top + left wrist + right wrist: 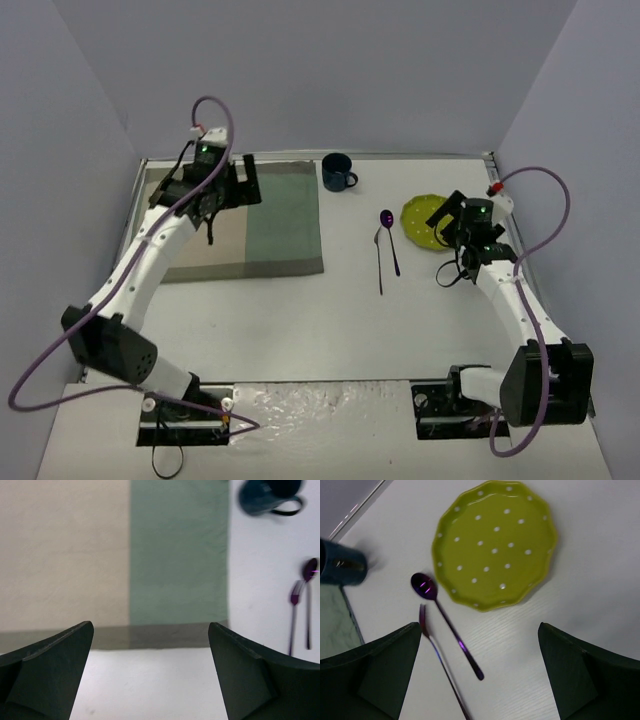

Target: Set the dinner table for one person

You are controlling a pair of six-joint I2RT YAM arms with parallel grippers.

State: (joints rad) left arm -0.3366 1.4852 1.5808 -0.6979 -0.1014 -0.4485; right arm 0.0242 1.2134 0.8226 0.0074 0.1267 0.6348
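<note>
The left gripper hangs spread over the placemat. The right gripper, also spread and empty, hovers by plate, spoon and fork on the table.

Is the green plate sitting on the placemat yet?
No, the green plate lies on the bare dinner table, right of the spoon and fork, well apart from the placemat.

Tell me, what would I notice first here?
The bright green plate with white dots pops first, on the right side of the table. Just left of it lie a shiny purple spoon and fork. A beige-and-green mat covers the far left, a dark mug beside it.
</note>
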